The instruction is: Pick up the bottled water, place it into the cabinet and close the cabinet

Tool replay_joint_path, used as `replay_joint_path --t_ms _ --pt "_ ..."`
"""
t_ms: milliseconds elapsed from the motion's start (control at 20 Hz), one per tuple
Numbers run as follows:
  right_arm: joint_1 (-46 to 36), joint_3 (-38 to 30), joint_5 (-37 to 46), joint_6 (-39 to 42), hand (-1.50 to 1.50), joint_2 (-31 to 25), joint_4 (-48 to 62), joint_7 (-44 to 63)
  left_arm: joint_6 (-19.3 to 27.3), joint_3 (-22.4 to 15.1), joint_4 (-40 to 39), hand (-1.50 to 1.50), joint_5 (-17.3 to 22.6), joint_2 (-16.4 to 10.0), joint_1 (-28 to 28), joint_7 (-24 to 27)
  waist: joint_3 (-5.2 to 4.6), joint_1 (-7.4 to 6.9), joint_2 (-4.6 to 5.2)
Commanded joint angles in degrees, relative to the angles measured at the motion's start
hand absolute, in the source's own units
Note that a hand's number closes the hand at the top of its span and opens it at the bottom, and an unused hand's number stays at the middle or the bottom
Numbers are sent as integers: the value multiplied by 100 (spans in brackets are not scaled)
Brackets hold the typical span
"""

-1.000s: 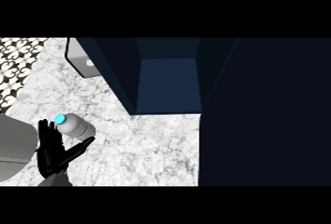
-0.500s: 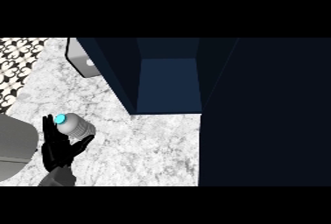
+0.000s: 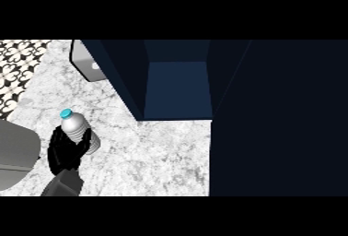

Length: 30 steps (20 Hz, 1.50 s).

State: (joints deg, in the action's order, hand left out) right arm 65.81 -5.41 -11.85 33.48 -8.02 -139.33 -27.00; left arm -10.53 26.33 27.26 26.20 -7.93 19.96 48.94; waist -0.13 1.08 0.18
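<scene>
- Far left: a black-and-white patterned surface [image 3: 15, 69] runs along the counter's [image 3: 159, 159] edge.
- Lower left edge: a large rounded grey shape [image 3: 14, 154]; cannot tell what it is.
- Left hand [image 3: 65, 152]: comes in from the lower edge on a grey forearm [image 3: 65, 185]. Its black fingers are curled round the lower body of the bottled water [image 3: 75, 124], gripping it. A strip of the bottle's grey side shows just right of the fingers.
- Bottled water: at the left of the white marbled counter, in the left hand. Its blue cap [image 3: 66, 113] points up and away from the hand, and the bottle leans slightly left at the top. Cannot tell whether its base touches the counter.
- Upper left of centre: a pale grey boxy object [image 3: 88, 67] sits just beside the cabinet's left wall, partly hidden by it.
- Centre: the dark blue cabinet [image 3: 122, 76] stands open, its lighter blue inner floor [image 3: 176, 90] visible. The bottle is well apart from it, down and to the left.
- Right: a broad, very dark panel [image 3: 279, 120] fills the view from the cabinet opening to the right edge.
- Right hand: does not show.
</scene>
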Motion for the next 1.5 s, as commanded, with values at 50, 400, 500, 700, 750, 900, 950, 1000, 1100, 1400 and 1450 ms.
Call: replay_joint_path --t_ms 50,400,500,700,750,900,950,1000,1100,1400,1450 --pt "359 -166 -380 166 -150 84 -788 27 -165 23 -178 150 68 -123 173 14 4 19 -17" --pt "-115 12 -239 -49 -150 40 -547 192 -551 -1178 62 150 -926 548 173 286 5 -17 -13" --pt "104 -331 -749 70 -150 -134 -765 250 -506 -1237 338 150 -956 593 -21 504 9 -58 -27" --pt "-187 -166 -506 -23 -150 -13 -509 402 -319 -1642 1073 150 -938 784 -210 178 16 -128 -43" --pt "-19 -324 -663 -21 -150 -25 -713 393 -579 -1608 1223 150 -837 669 -360 -73 15 -129 -49" --pt "-134 -169 -381 -55 -150 73 -612 276 -47 -2182 1906 150 -603 789 -312 -341 20 -147 -78" --pt "-34 -564 -759 23 -150 -19 -435 125 -171 -2061 2287 150 -819 789 -557 -520 23 -165 -78" --pt "-74 -494 -605 -11 -150 47 -419 135 -131 -2386 2462 150 -779 790 -707 -559 21 -148 -75" --pt "4 -171 -376 50 -150 95 -616 197 305 -3042 2761 150 -344 791 -708 -737 16 -107 -84" --pt "-140 -233 -473 -88 -150 104 -550 288 1299 -3895 4593 150 -14 793 -776 -1831 18 -151 -81" --pt "-308 -87 -352 -170 -150 108 -574 431 1622 -4226 4811 150 43 793 -702 -1896 16 -160 -66"
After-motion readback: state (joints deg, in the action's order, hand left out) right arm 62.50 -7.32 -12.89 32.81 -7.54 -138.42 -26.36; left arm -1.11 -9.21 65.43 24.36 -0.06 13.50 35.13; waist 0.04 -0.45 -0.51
